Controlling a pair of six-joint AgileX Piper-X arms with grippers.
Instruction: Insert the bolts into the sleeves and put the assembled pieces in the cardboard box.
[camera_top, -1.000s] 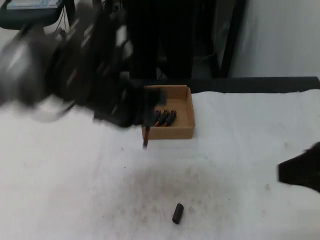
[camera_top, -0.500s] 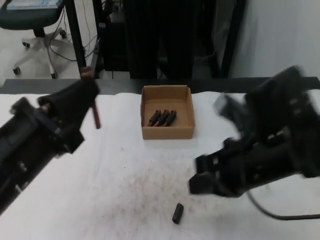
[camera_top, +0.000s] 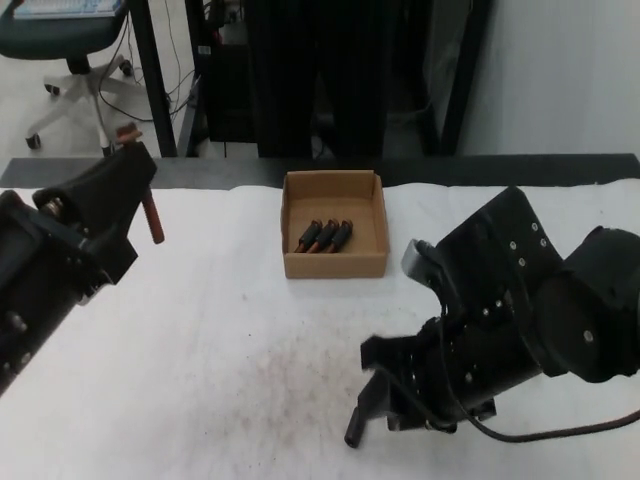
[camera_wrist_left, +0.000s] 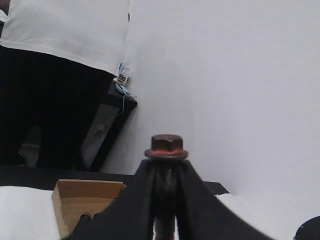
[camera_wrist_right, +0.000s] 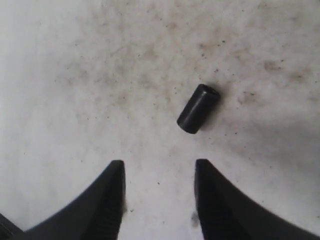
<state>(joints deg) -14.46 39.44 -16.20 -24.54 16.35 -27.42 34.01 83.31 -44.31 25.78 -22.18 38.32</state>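
Where the box (camera_top: 335, 265) stands, beyond both sets of jaws and between them, three assembled pieces (camera_top: 325, 236) lie side by side on its floor. They touch one another, with their long axes parallel and slanted across the box.

Left gripper (camera_top: 140, 170): jaws closed narrow on the bolt (camera_top: 152, 218), well apart from the box. The bolt's long axis crosses the jaws near upright, slightly tilted. Its head (camera_wrist_left: 166, 145) points up and stands clear above the fingertips, and the shank hangs out below them.

Right gripper (camera_wrist_right: 159, 162): jaws wide, holding nothing, low over the bench (camera_top: 200, 350). The sleeve (camera_wrist_right: 198, 108) lies on its side on the bench just ahead of the fingertips, outside the gap and nearer one finger (camera_wrist_right: 210, 195). Its long axis runs slantwise to the jaws' line, with an open end turned away from them.
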